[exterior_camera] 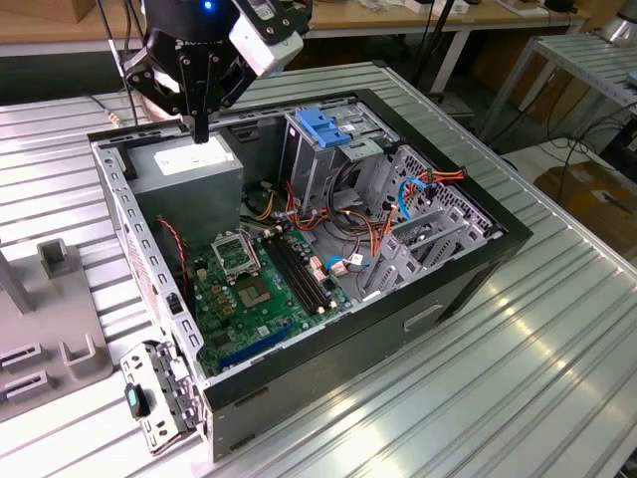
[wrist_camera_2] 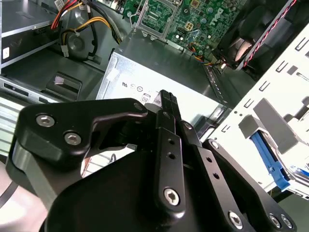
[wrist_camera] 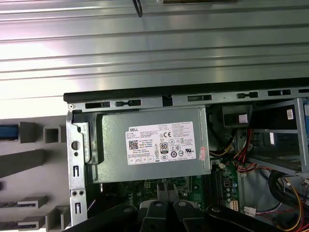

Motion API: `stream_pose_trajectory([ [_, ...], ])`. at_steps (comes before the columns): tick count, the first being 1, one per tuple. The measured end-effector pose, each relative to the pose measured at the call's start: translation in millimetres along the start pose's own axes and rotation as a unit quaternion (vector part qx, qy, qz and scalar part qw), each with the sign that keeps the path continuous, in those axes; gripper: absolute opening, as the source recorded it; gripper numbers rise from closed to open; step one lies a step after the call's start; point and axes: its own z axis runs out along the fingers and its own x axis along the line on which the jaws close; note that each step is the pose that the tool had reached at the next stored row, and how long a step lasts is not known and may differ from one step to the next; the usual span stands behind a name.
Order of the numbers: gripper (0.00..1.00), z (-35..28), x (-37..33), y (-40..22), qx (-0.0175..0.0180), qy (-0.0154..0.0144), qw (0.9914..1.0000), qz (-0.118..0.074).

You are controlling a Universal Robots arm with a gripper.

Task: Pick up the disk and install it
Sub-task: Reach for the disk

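Closest to the lens in the second wrist view is the black end effector (wrist_camera_2: 166, 99), fingers pinched together with nothing between them as far as I can see. In the exterior view the end effector (exterior_camera: 202, 127) hangs in the upper left of the frame, tip just over the grey power supply (exterior_camera: 189, 171); can't tell if it's touching. That box sits in the upper-left corner of the open computer case (exterior_camera: 418, 319), with the green motherboard (exterior_camera: 249, 289) below it in frame and the blue bracket (exterior_camera: 323, 127) on the drive cage to its right. The disk (wrist_camera_2: 268, 157) isn't installed yet. Its blue rail shows in the second wrist view, outside the case wall by the grey holder (exterior_camera: 60, 329) on the ribbed counter (exterior_camera: 518, 398).
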Motion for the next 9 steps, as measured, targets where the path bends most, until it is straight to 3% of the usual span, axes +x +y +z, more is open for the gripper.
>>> stream_pose_trajectory([
  [5,0.11,-0.1,0.9,0.0,0.0001,0.0,1.0,0.0],
  [9,0.11,-0.2,5.8,-0.4,0.0,0.0,1.0,0.0],
])
